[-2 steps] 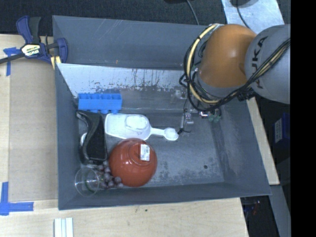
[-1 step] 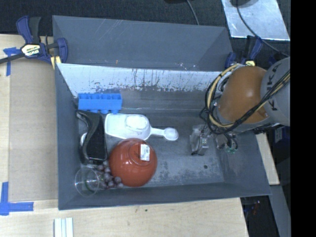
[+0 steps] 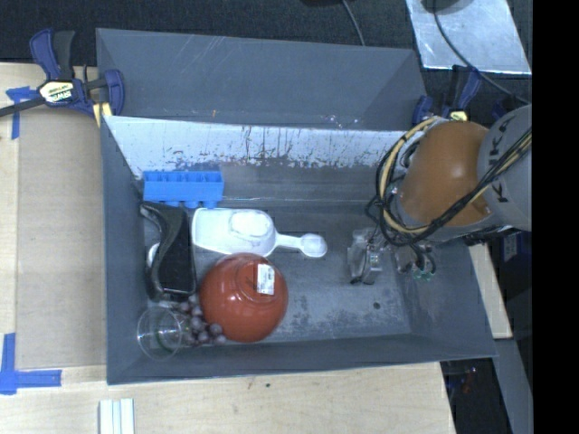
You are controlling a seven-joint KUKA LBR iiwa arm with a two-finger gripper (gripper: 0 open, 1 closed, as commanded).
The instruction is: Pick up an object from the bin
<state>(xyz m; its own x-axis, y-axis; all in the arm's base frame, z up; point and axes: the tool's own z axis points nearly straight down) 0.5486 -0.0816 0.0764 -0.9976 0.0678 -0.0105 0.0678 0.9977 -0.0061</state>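
Note:
My gripper (image 3: 364,266) hangs low over the bare floor in the right half of the bin, fingers pointing down with nothing between them. Nearest to it on the left lies a white scoop (image 3: 244,232), its round handle end reaching toward the gripper. A red round pot (image 3: 242,298) with a white label sits just in front of the scoop.
A blue toothed block (image 3: 182,188) lies at the back left. A black and grey tool (image 3: 171,252) rests along the left wall. A clear glass (image 3: 160,332) and dark purple grapes (image 3: 195,323) sit in the front left corner.

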